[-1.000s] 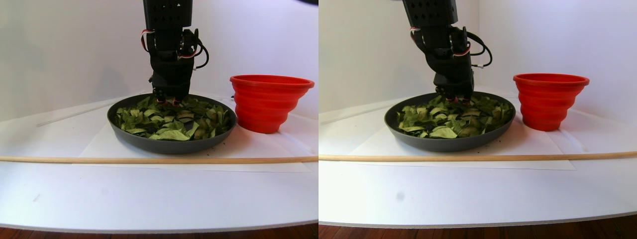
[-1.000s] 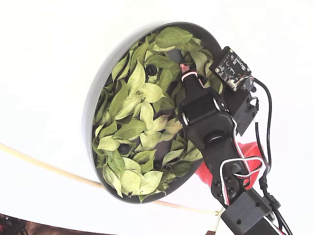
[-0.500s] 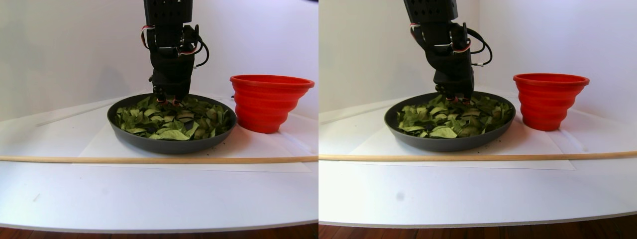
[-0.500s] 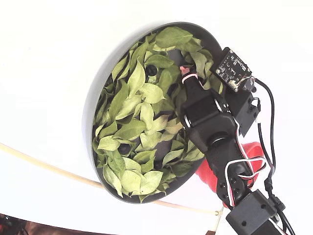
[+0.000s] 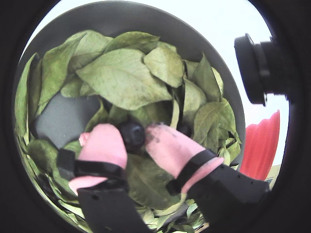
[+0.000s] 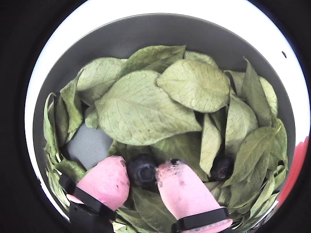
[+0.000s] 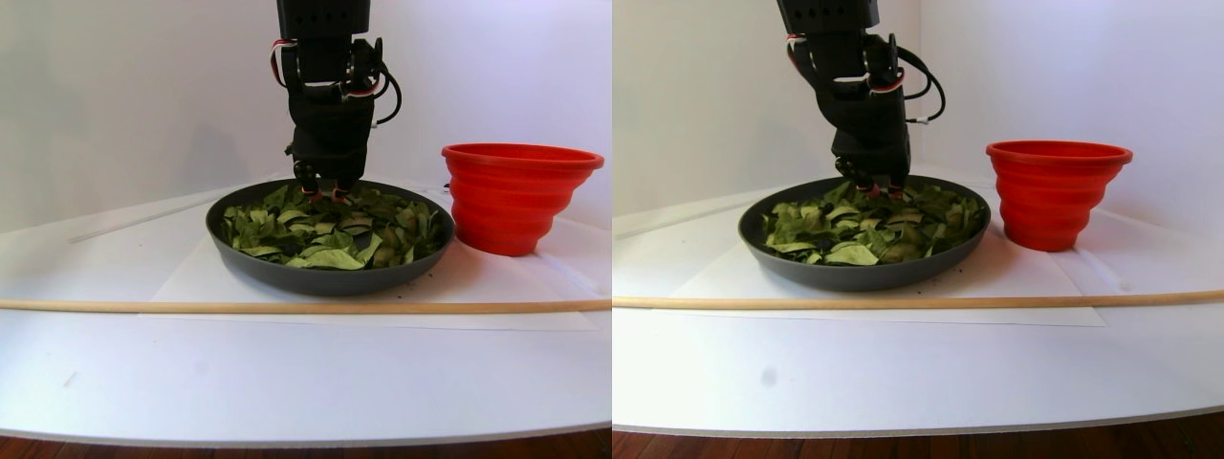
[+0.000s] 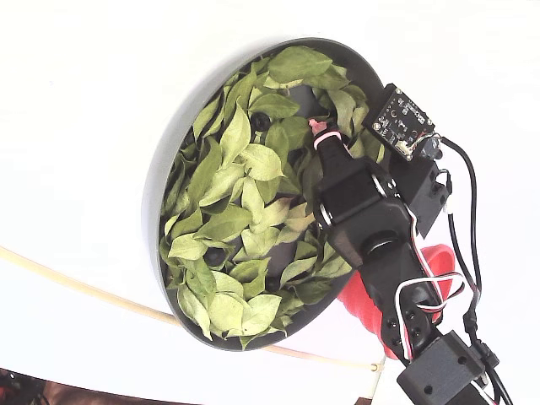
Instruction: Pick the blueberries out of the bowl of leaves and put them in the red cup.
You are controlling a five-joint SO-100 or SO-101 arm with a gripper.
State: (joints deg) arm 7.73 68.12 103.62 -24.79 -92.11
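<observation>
Pink-padded fingers (image 6: 109, 179) of the gripper (image 6: 141, 175) are pinching one blueberry (image 6: 142, 169) between their tips, clamped on it from both sides, just above the leaves (image 6: 146, 109). A second berry (image 6: 222, 166) is lying half tucked under a leaf to the right of the held one in that wrist view. In the other wrist view the gripper (image 5: 133, 138) is showing the same grasp, with a bare patch of the dark grey bowl (image 5: 68, 119) to the left. In the stereo pair view the arm is standing upright over the far side of the bowl (image 7: 316, 277), its tips (image 7: 320, 191) sitting at leaf level, and the red cup (image 7: 516, 196) is standing just right of the bowl, apart from it. A thin wooden rod (image 7: 287, 307) is lying across the white table (image 7: 287, 382) on the near side. In the fixed view two more berries (image 8: 215, 255) are lying among the leaves.
</observation>
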